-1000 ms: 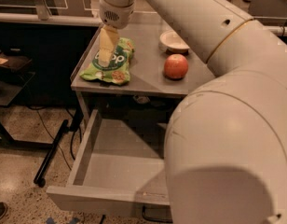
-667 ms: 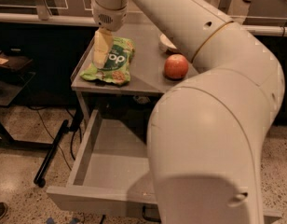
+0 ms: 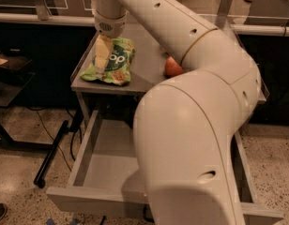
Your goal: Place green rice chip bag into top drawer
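Grey worktop (image 3: 143,73) over a speckled floor, with the top drawer (image 3: 105,159) pulled out toward the camera right below its front edge. Drawer floor looks bare where visible, though the arm's big lower link hides its right side.

Green rice chip bag (image 3: 120,60) lies flat on the worktop's left part, long axis running front-left to back-right. Claw (image 3: 103,55) points straight down onto the bag's left half, in contact or nearly so. Can't tell whether it's clamped on the pouch or only resting on it.

Apple (image 3: 171,68) sits to the right, well apart from the bag and half hidden by the arm.

Key relation: the target is below and camera-side of the bag. My read is lift, pull toward the front edge, then lower. A crinkly pouch may slip if pinched thin.
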